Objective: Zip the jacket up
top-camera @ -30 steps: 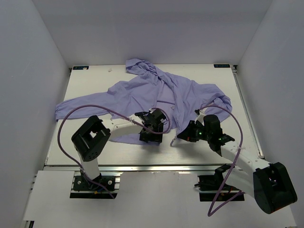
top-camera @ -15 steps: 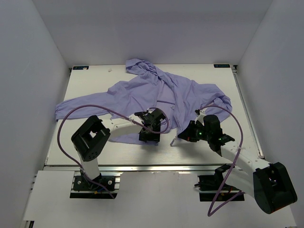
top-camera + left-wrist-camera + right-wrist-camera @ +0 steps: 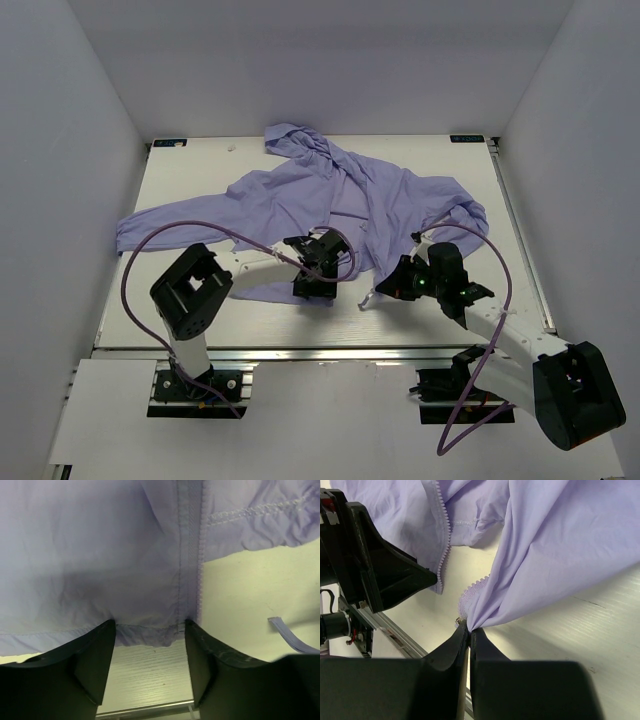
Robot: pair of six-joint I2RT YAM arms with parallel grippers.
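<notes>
The thin lavender hooded jacket (image 3: pixel 330 200) of soft, wrinkly fabric lies spread on the white worktop (image 3: pixel 200 170), hood toward the far edge, sleeves out to either side and front panels parted.

The left end effector (image 3: pixel 316 283) sits at the bottom hem of one panel. In its wrist view its two black fingers (image 3: pixel 95 655) are spread apart with the hem corner between their tips, right beside the stitched zipper tape (image 3: pixel 190 555). It is released, and seems placed to pin that lower end.

The right end effector (image 3: pixel 385 290) is clenched on the bottom corner of the other panel. Its fingers (image 3: pixel 452 647) are pressed together on a fold where the row of zipper teeth (image 3: pixel 472 587) ends, and the cloth lifts off the worktop there. I judge the hold is meant to carry that end across so the two zipper ends can meet.

No brand, label or writing can be read; only a small green light (image 3: pixel 420 283) shows on the right arm.
</notes>
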